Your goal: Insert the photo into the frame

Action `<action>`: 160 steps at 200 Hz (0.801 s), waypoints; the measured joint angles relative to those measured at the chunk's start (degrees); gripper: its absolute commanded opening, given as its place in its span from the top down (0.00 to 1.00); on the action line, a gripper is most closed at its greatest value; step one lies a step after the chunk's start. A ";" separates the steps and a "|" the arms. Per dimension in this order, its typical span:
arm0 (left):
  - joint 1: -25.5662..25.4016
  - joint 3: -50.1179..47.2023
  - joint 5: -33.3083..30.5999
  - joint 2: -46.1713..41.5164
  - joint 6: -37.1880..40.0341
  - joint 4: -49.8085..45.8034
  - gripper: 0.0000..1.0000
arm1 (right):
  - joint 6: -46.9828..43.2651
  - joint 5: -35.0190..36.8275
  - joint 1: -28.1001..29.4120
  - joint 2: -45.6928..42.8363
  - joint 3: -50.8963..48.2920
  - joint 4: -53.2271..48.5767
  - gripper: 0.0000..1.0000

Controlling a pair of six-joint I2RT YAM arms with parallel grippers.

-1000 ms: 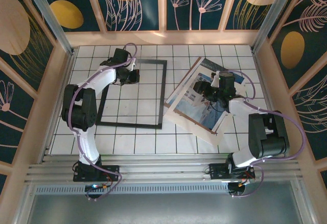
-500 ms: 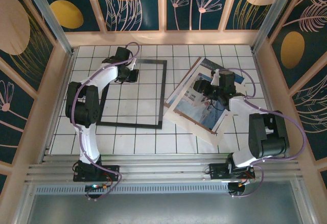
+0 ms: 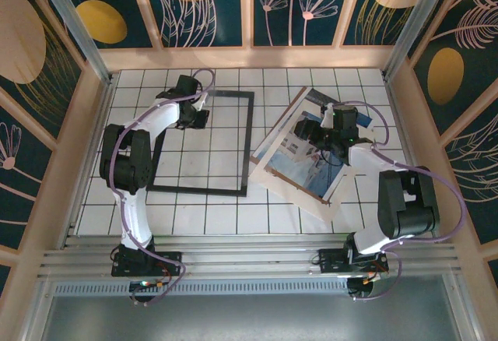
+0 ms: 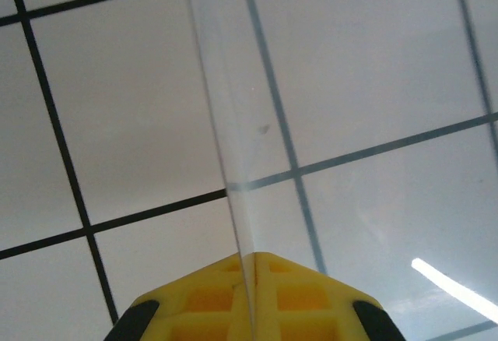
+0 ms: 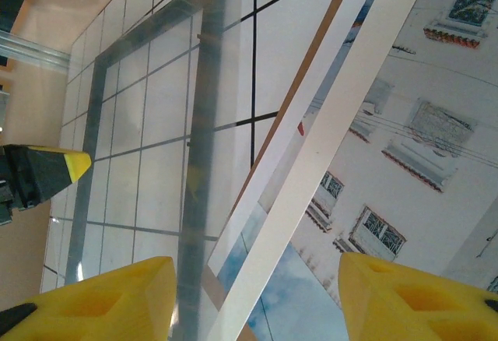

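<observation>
Since a second ago, a slight creep toward 9 o'clock by the left gripper (image 3: 200, 114), with that arm's elbow swung a little toward 3 o'clock. Also a small nudge toward 11 o'clock by the right gripper (image 3: 306, 132). No visible shift of frame (image 3: 194, 191) or photo (image 3: 309, 174).

Left gripper now at the frame's 11 o'clock corner, just inside the black edge. From its own wrist camera, left gripper (image 4: 253, 298) pressed together and pinching the rim of a clear pane (image 4: 389, 123). Rim running from 12 o'clock straight down into the seam between the yellow pads (image 4: 299, 298). Tile lines bluish through the sheet, and a bright glare streak at 4 o'clock.

Right gripper spread partway, holding nothing. From its wrist camera, right gripper (image 5: 257, 302) with yellow fingertips (image 5: 101, 298) wide apart at 6 o'clock. Poised above the photo's (image 5: 405, 138) 9 o'clock side, over the white border (image 5: 334, 138) and the brown board edge (image 5: 310, 68). No contact with any of these.

Photo lying face up and skewed on the tiled surface (image 3: 226, 216), at 3 o'clock from the frame and outside it. Nearest corner just beside the frame's 3 o'clock edge. White border sticking out under the photo toward 5 o'clock. Frame flat on the surface, tiles showing through its opening.
</observation>
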 measured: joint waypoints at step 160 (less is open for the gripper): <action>0.74 -1.27 -1.68 -1.64 1.79 0.07 1.00 | -1.44 1.57 2.64 3.54 3.52 -3.67 0.42</action>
